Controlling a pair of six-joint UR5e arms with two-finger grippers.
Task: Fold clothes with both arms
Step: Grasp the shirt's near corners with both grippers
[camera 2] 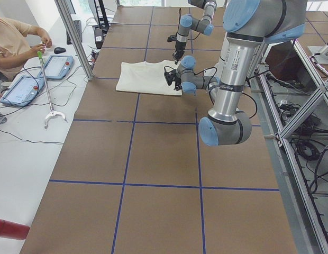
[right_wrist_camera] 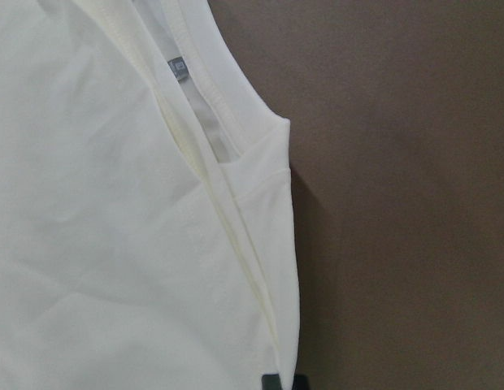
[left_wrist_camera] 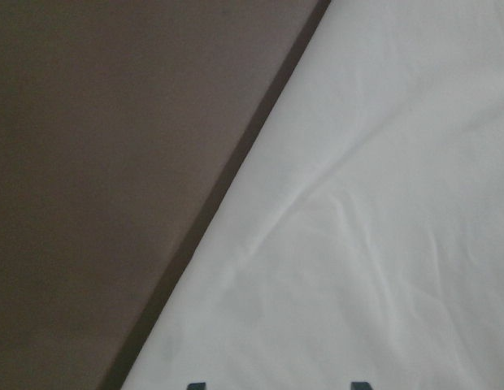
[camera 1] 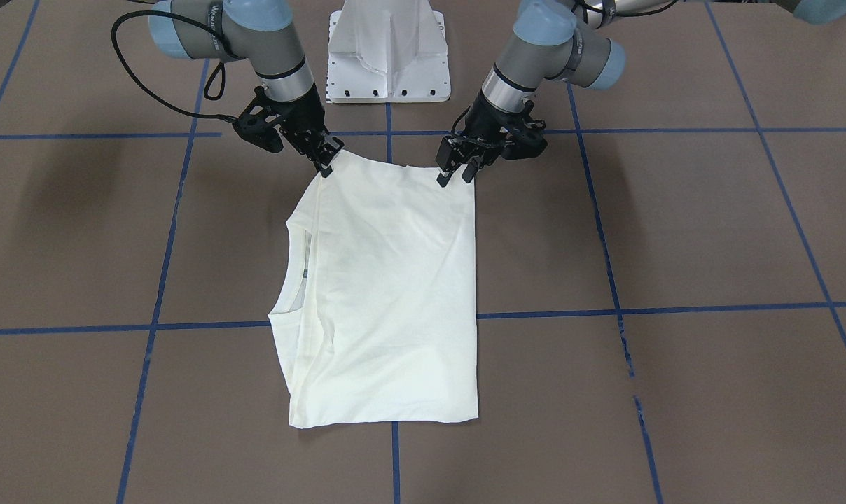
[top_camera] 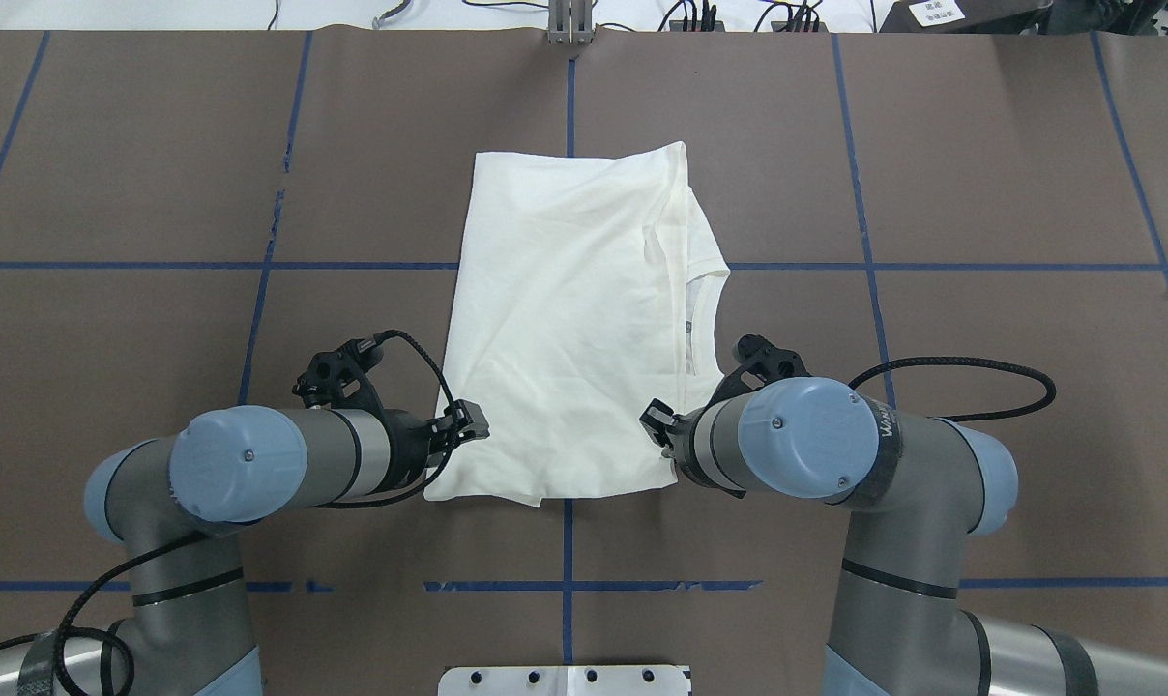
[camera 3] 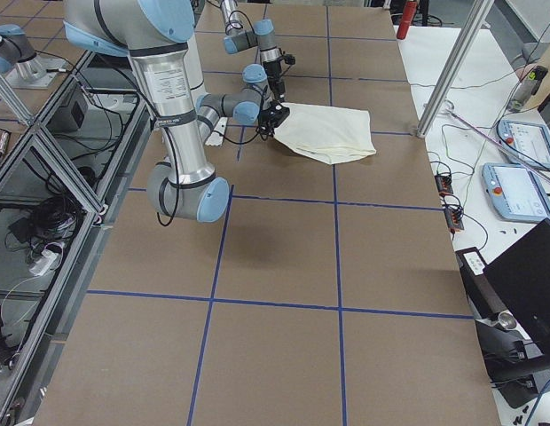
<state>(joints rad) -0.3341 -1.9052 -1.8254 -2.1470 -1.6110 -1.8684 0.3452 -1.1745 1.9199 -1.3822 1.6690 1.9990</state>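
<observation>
The left pincer (camera 1: 455, 178) and the right pincer (camera 1: 326, 168) are low over a brown table top (camera 1: 710, 231) marked into big squares by blue tape lines (camera 1: 675, 308). Ahead of the pincers, past the table's far edge, runs a white bench (camera 2: 26, 137) with two blue-rimmed tablets (camera 2: 22, 90) and a grabber stick (camera 2: 46, 84); a seated person (camera 2: 10, 39) is there, near a slanted metal post (camera 2: 74, 37). Behind the pincers, a silver frame (camera 2: 307, 132) stands over loose black cables (camera 2: 307, 151) on a pale floor (camera 2: 317, 211). The light is even.

Left gripper (camera 1: 454, 179) fingers apart, right gripper (camera 1: 325, 169) pinched
</observation>
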